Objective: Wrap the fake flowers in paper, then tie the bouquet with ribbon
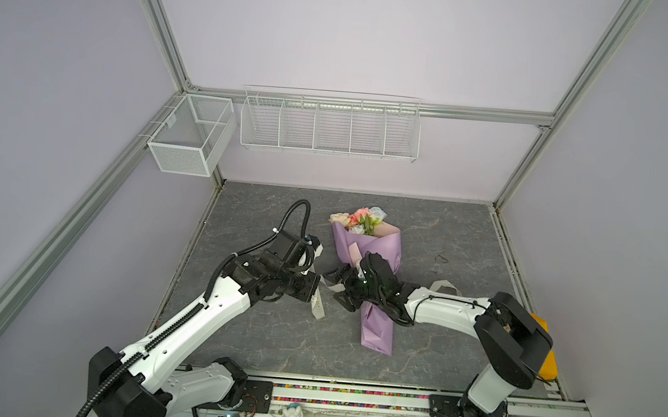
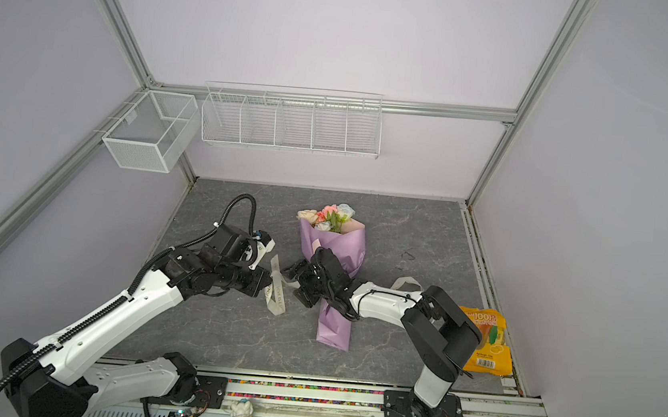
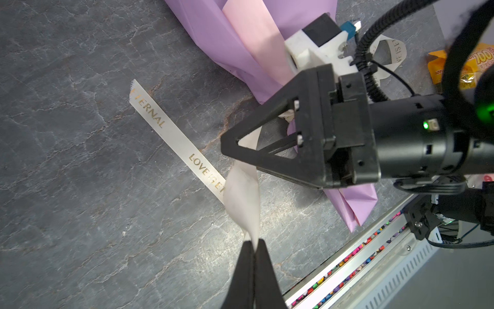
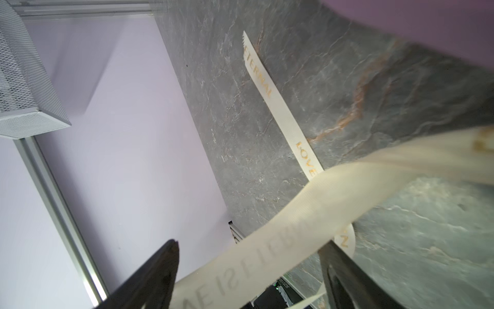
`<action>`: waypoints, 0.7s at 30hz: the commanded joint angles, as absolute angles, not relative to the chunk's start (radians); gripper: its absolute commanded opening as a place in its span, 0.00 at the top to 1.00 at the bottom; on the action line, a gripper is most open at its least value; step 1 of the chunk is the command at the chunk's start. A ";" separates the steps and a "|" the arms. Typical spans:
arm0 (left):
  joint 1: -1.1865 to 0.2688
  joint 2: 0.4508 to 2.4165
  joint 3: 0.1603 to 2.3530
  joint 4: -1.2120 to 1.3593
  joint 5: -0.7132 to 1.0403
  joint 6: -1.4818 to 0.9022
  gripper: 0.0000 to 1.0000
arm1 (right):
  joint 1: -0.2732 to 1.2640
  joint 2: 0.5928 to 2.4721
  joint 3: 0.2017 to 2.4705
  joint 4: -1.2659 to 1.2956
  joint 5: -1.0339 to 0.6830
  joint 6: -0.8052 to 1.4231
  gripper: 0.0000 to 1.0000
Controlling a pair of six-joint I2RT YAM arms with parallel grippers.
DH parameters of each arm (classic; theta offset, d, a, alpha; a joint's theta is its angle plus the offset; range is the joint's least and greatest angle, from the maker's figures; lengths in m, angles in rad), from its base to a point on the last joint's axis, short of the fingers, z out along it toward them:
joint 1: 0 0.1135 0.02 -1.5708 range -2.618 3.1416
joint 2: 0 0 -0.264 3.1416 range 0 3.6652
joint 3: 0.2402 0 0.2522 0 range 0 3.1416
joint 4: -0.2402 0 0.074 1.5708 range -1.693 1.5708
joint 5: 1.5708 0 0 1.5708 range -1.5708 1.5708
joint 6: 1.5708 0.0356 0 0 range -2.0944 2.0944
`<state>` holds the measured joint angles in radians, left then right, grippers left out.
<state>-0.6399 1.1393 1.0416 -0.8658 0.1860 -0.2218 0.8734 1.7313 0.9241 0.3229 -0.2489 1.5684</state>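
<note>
The bouquet of fake flowers [image 1: 362,241] lies on the grey table in lilac and pink paper, blooms [image 2: 329,215] toward the back wall. A cream ribbon [image 1: 318,303] with gold letters crosses under its stem; one end lies flat on the table to its left [image 3: 176,139], the other loops out on its right [image 1: 443,288]. My left gripper [image 3: 252,243] is shut on a twisted stretch of the ribbon, just left of the stem [image 2: 264,284]. My right gripper [image 1: 335,289] reaches across the wrapped stem and stands open, with the lifted ribbon [image 4: 347,187] running between its fingers [image 4: 165,262].
A white wire rack [image 1: 330,125] and a mesh box [image 1: 189,133] hang on the back and left walls. An orange snack bag [image 2: 486,341] lies by the right arm's elbow. A small dark scrap [image 1: 440,258] lies right of the bouquet. The front rail [image 1: 347,403] carries small toys.
</note>
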 commanded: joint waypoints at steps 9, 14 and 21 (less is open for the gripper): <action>-0.643 1.148 1.049 -0.872 0.233 -0.197 1.00 | 0.846 1.777 0.902 0.547 -0.273 1.656 0.68; -0.643 1.144 1.023 -0.849 0.267 -0.207 1.00 | 0.828 1.704 0.911 0.429 -0.272 1.533 0.90; -0.643 1.146 1.025 -0.833 0.280 -0.209 1.00 | 0.813 1.605 0.904 0.298 -0.216 1.408 0.94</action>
